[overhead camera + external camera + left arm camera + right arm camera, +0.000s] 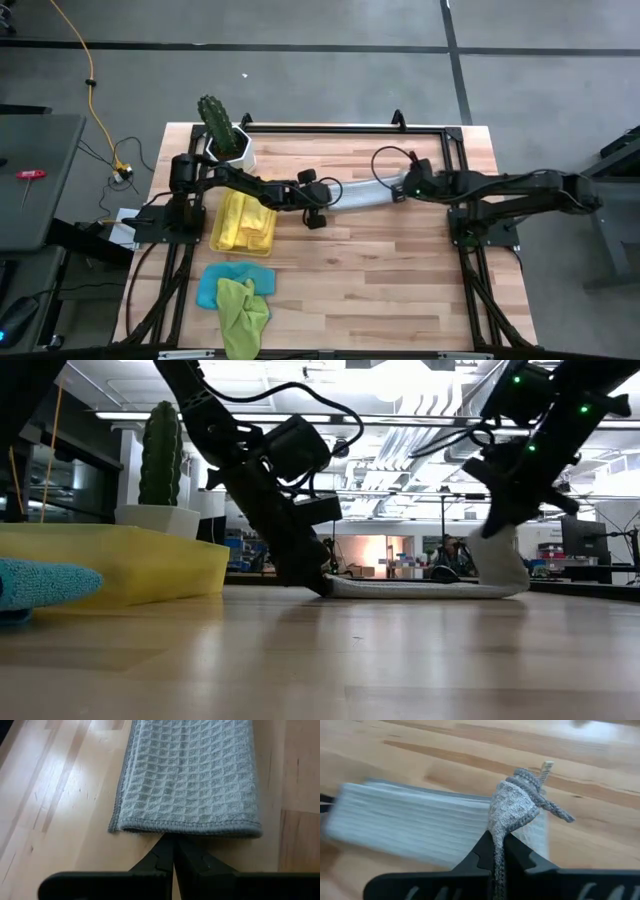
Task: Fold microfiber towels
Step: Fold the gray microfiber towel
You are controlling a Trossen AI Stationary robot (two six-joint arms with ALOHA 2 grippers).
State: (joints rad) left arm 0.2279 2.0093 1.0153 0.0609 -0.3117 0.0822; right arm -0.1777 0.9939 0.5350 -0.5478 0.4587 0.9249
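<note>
While our right gripper [496, 851] pinches the grey towel [192, 775] by one raised end, our left gripper [173, 862], fingers closed empty, touches the opposite hem.

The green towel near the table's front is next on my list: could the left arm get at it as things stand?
Probably yes. The green towel lies on the left arm's side, uncovered on top of the blue towel, with nothing standing between. But the left gripper is shut at the grey towel, so it must open first.

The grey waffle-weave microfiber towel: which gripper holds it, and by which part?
The right gripper pinches the grey waffle-weave microfiber towel at its bunched right end; the shut left gripper meets its other edge.
</note>
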